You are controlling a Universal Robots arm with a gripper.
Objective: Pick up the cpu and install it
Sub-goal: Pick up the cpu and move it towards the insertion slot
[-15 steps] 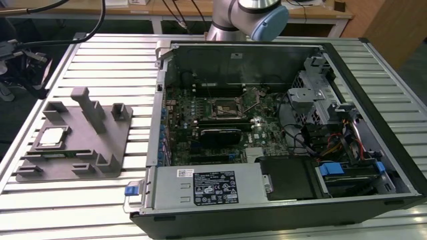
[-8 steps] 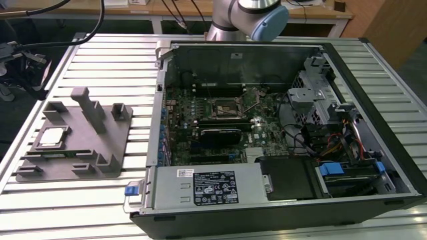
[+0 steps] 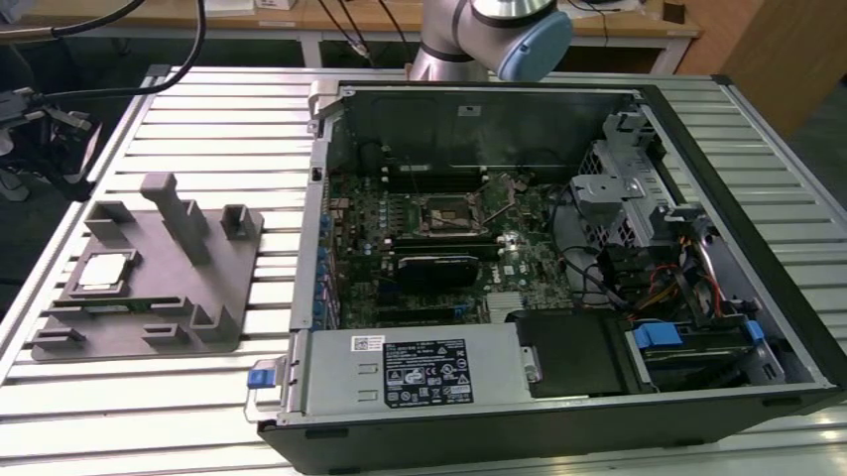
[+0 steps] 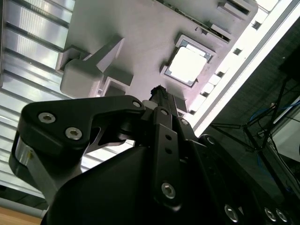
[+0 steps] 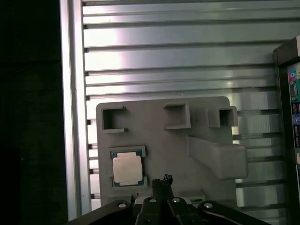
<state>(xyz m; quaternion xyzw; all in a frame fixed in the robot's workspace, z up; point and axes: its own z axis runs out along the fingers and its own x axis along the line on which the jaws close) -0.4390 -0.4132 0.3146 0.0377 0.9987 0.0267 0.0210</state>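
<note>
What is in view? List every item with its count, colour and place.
cpu: one, silvery-grey, in a recess of the fixture.
fixture: one, grey, on the table at the exterior view's left.
table: one, silver, slatted, under the fixture and case.
case: one, black, open, to the exterior view's right of the fixture.
motherboard: one, green, inside the case.
socket: one, silver-framed, on the motherboard.
black block: one, on the motherboard beside the socket.
power supply: one, silver, at the case's near edge.
arm: one, silver with a pale blue cap, behind the case.
gripper: one, black, above the fixture, near the cpu.
</note>
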